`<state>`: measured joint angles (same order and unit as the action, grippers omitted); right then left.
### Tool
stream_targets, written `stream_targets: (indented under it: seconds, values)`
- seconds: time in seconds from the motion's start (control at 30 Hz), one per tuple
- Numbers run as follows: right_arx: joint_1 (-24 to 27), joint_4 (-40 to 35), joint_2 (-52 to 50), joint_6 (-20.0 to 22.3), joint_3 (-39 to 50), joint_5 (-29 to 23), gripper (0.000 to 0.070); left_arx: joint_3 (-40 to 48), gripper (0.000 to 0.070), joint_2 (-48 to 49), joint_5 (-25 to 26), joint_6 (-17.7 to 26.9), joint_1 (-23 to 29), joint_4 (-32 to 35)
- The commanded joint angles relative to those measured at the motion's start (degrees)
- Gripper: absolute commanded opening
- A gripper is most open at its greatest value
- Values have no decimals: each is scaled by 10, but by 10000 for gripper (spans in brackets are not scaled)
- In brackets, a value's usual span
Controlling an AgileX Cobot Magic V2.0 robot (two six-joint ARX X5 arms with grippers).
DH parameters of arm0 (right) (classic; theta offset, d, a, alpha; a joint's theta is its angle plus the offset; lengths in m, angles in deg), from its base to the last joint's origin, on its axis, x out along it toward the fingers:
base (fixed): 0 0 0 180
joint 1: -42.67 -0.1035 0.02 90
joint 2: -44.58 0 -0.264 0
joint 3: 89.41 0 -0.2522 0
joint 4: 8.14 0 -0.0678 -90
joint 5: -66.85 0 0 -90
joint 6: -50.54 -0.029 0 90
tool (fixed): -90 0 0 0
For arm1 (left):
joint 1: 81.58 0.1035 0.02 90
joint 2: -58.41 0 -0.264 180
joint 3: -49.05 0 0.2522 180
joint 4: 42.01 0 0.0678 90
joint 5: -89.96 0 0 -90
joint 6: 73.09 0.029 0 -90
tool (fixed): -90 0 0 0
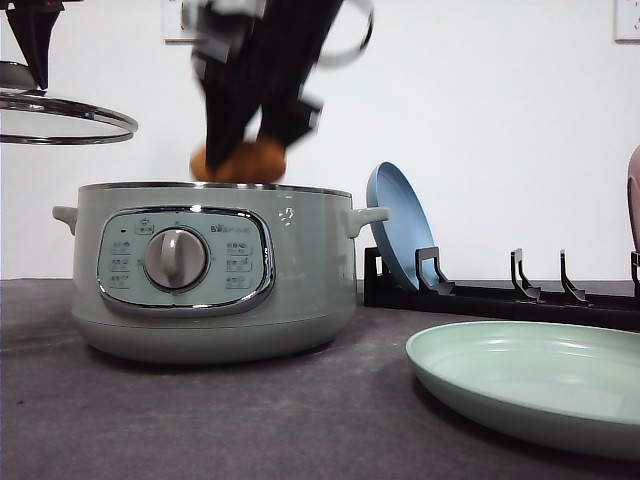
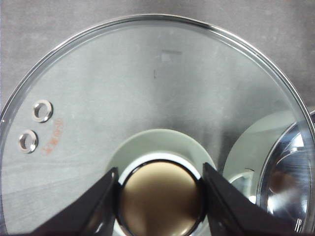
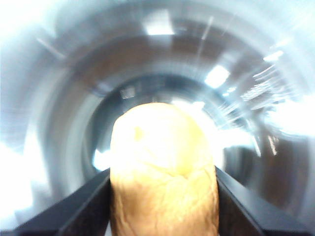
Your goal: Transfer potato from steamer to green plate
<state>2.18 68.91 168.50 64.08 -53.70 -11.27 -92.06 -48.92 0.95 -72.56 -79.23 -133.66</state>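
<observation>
Grey table [image 1: 200, 420], right claw [image 1: 245, 150] gripping potato [image 1: 240, 160] above steamer [image 1: 210, 270]

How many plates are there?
3: a green plate lying on the table, a blue plate standing in the rack, and a pinkish plate cut off at the right edge.

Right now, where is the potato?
In the front view, the potato is gripped in the right gripper, just above the steamer rim, left of the green plate.

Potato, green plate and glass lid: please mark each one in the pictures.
potato [image 3: 165, 172], right wrist view, middle of its skin between the fingers.
green plate [image 1: 530, 365], front view, bare inner surface.
glass lid [image 2: 147, 83], left wrist view, clear glass above the knob.
</observation>
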Motion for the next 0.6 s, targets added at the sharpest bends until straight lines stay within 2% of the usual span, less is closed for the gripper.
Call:
stream_targets:
  seconds: [0.0, 0.23, 0.43, 0.57]
  values:
    - [-4, 22, -15, -10, -16, 1, 261, -27, 0, 5, 1, 0, 0, 15]
    - [1, 128, -114, -14, -10, -19, 261, -27, 0, 5, 1, -1, -2, 12]
    - [2, 140, -221, -17, 36, -19, 261, -27, 0, 5, 1, -1, -1, 9]
    - [2, 148, -304, -23, 101, -21, 261, -27, 0, 5, 1, -1, -1, 9]
